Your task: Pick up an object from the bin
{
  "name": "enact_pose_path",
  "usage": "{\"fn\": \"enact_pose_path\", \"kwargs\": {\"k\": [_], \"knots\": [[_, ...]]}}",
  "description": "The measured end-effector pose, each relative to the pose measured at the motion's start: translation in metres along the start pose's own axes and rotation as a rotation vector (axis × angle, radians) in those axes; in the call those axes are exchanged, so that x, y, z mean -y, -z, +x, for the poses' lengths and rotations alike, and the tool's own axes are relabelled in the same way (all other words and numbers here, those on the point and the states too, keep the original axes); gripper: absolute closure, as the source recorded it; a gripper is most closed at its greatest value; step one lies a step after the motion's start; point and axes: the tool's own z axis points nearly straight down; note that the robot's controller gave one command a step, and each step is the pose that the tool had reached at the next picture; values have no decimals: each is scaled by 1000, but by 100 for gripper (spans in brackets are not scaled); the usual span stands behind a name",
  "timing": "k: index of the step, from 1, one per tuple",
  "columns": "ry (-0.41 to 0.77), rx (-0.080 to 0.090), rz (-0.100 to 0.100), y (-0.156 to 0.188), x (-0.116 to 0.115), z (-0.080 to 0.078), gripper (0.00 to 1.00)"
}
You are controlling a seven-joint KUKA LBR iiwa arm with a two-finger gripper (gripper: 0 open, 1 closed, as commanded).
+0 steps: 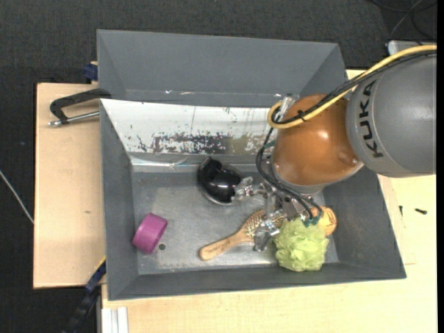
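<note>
My gripper (254, 214) hangs low in the right half of the bin, under the arm's orange cover, and it is open. One fingertip stands beside a glossy black rounded object (216, 179). The other rests at the head of a wooden hairbrush (232, 241), whose handle points to the lower left. The brush head lies just below the gap between the fingers, and nothing is gripped. A fuzzy lime-green thing (302, 247) lies right of the brush, touching its head.
A purple cylinder (150, 232) lies alone at the bin's lower left. A small orange-brown item (327, 220) peeks out behind the green thing, against the right wall. The arm covers the bin's upper right.
</note>
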Motion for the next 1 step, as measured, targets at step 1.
{"fn": "enact_pose_path", "kwargs": {"k": [1], "knots": [[-3, -1, 2, -9, 37, 5, 0]]}}
